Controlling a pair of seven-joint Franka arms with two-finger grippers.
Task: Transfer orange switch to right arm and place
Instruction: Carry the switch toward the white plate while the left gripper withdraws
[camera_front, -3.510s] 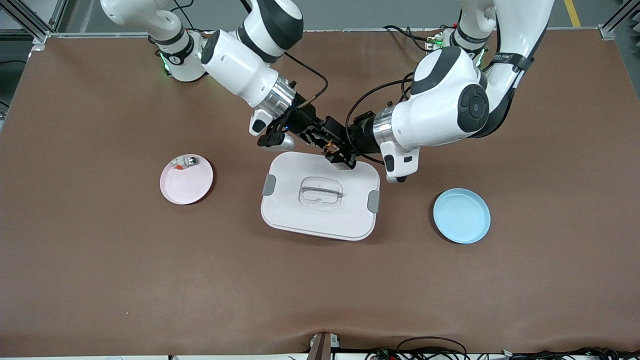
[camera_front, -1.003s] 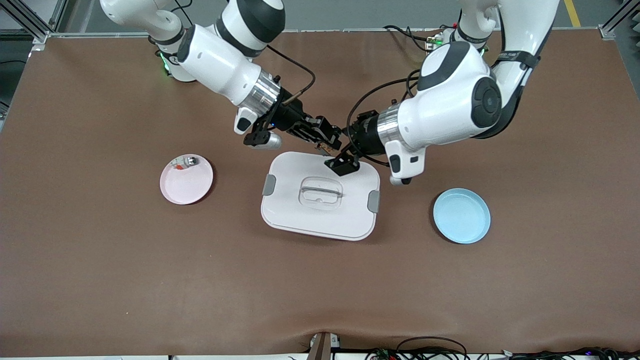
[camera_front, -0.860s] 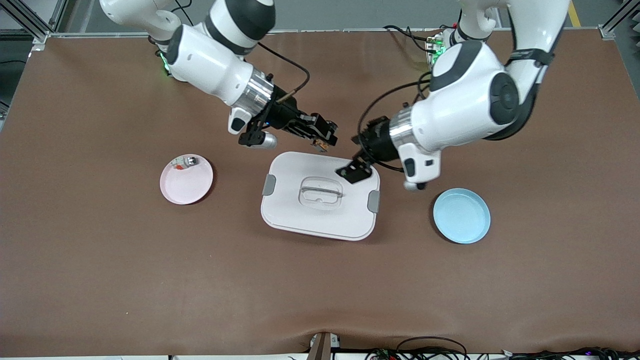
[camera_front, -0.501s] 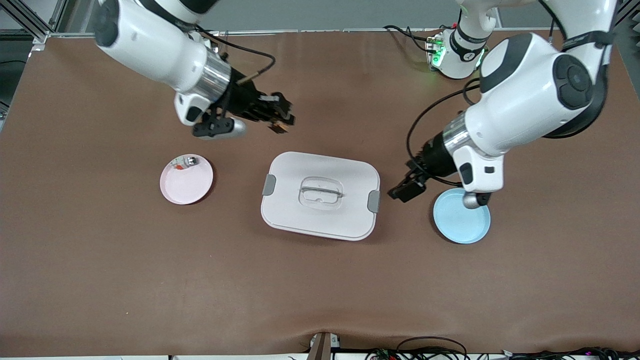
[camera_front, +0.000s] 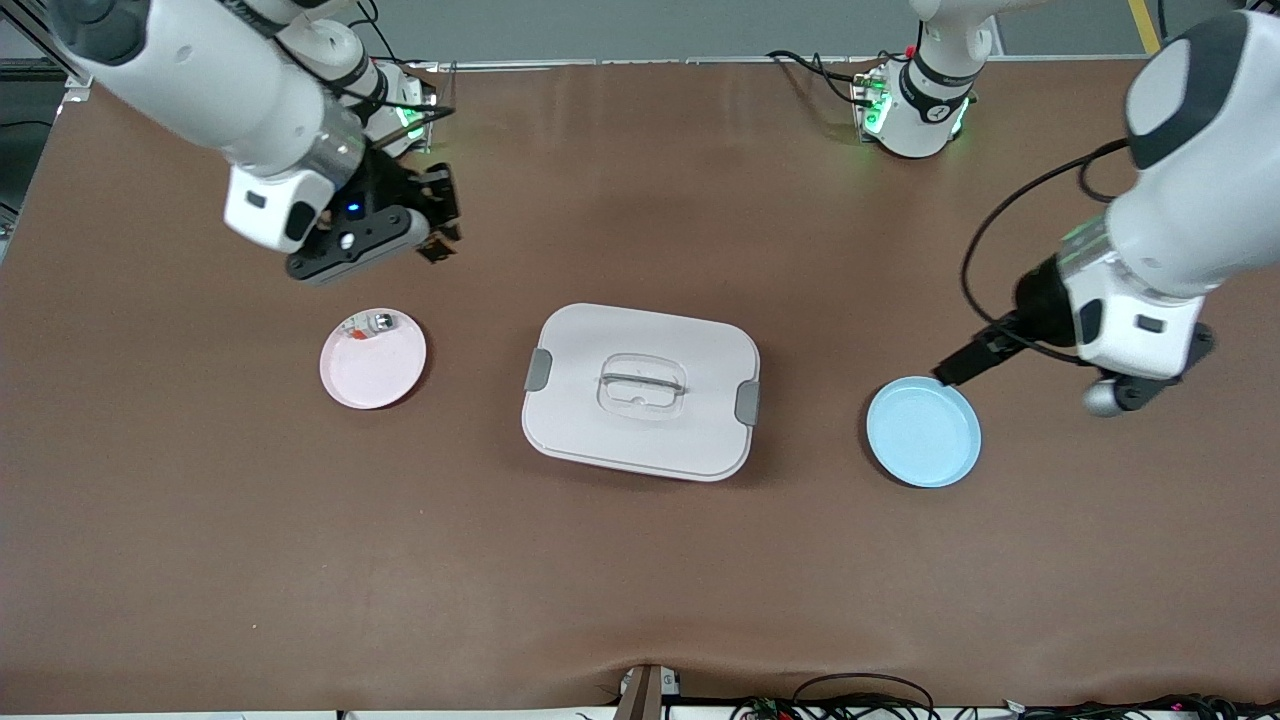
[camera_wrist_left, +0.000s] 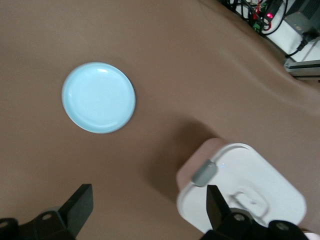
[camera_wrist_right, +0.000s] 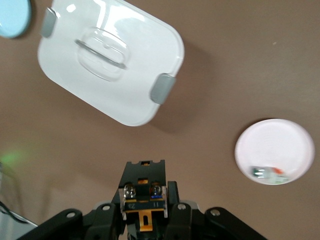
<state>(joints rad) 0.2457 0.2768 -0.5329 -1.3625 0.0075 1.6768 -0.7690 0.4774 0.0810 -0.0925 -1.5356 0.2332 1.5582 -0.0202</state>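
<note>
My right gripper (camera_front: 440, 228) is shut on the orange switch (camera_wrist_right: 144, 196), a tiny black boxy part with orange at one end. It holds the switch in the air over bare table between the pink plate (camera_front: 373, 358) and the right arm's base. In the right wrist view the switch sits between the two fingers (camera_wrist_right: 176, 212). My left gripper (camera_front: 963, 367) is open and empty, high over the table on the side of the blue plate (camera_front: 923, 432). Its fingers (camera_wrist_left: 79, 207) stand wide apart in the left wrist view.
A white lidded box (camera_front: 640, 390) with grey clips sits mid-table; it also shows in the right wrist view (camera_wrist_right: 110, 65) and the left wrist view (camera_wrist_left: 250, 172). The pink plate holds a small silvery-white piece (camera_front: 368, 324) with red and green marks.
The grippers were together over the box. The left gripper let go and swung back to the blue plate. The right gripper carried the switch toward the right arm's end.
</note>
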